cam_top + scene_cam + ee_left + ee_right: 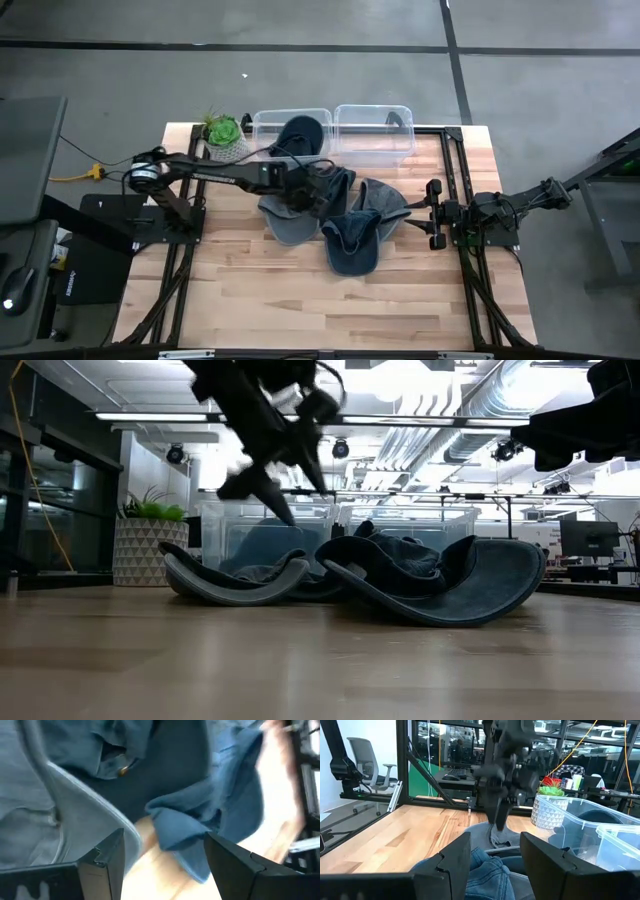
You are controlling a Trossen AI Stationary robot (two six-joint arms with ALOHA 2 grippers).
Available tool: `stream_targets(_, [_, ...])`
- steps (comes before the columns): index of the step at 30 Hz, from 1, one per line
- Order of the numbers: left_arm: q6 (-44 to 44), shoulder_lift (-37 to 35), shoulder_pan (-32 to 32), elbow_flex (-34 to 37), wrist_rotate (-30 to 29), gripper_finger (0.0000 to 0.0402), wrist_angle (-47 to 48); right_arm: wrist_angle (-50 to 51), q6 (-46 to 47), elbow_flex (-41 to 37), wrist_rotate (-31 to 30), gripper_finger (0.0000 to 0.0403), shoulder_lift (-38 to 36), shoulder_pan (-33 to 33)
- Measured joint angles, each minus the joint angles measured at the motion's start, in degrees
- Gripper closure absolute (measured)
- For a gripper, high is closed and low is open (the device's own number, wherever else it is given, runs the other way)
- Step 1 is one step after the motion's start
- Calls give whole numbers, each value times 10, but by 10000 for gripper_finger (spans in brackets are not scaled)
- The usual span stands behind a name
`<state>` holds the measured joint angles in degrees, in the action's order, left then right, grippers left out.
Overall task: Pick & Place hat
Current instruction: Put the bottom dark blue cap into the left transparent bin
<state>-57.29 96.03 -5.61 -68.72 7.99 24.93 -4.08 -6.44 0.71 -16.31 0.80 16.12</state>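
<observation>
Nearest the low camera lies the bare light wooden desk point(300, 660), and beyond it the heap of blue-grey denim hats point(400, 575), brims curling upward. Over the heap hangs the left claw point(318, 188), its two dark fingers point(107, 852) spread with nothing between them, a fold of blue cloth just ahead. One dark hat point(300, 135) already sits in the left clear plastic bin point(290, 130), just behind the heap; the right bin point(375, 130) looks empty.

The hats overlap, so closing here could catch two brims together, or only a loose fold that slips free on the lift. A dragged neighbour might slide toward the small potted plant point(223, 135) beside the heap. The right claw point(434, 213), fingers apart and empty, waits beside the heap.
</observation>
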Motion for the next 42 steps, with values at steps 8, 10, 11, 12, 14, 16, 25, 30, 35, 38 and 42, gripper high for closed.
stream_targets(8, [-1, 44, 0, 6, 47, 188, -33, 0, 0, 0, 0, 237, 0, 0])
stream_targets(10, [0, 61, 0, -4, 46, 188, -65, 0, 0, 0, 0, 238, 0, 0])
stream_targets(11, [0, 65, 0, -2, 47, 188, -58, 0, 0, 0, 0, 238, 0, 0])
stream_targets(12, [2, 69, 0, 1, 50, 188, -48, -1, 0, 0, 0, 238, 0, 0])
stream_targets(14, [9, 74, 0, 3, 52, 188, -45, 0, 0, 0, 0, 238, 0, 0])
stream_targets(16, [13, 86, 0, -2, 52, 188, -63, 0, 0, 0, 0, 238, 0, 0])
stream_targets(25, [-3, 92, 0, 0, 69, 188, -59, 0, 0, 0, 0, 237, 3, 0])
stream_targets(30, [-43, 91, 0, 0, 85, 188, -64, 0, 0, 0, 0, 238, 4, 0])
stream_targets(35, [-91, 91, 0, 0, 120, 188, -104, 0, 0, 0, 0, 238, 4, 0])
stream_targets(38, [-122, 91, 0, 0, 117, 188, -125, 0, 0, 0, 0, 238, 4, 0])
stream_targets(42, [-151, 91, 0, 0, 97, 188, -125, 0, 0, 0, 0, 237, 4, 0])
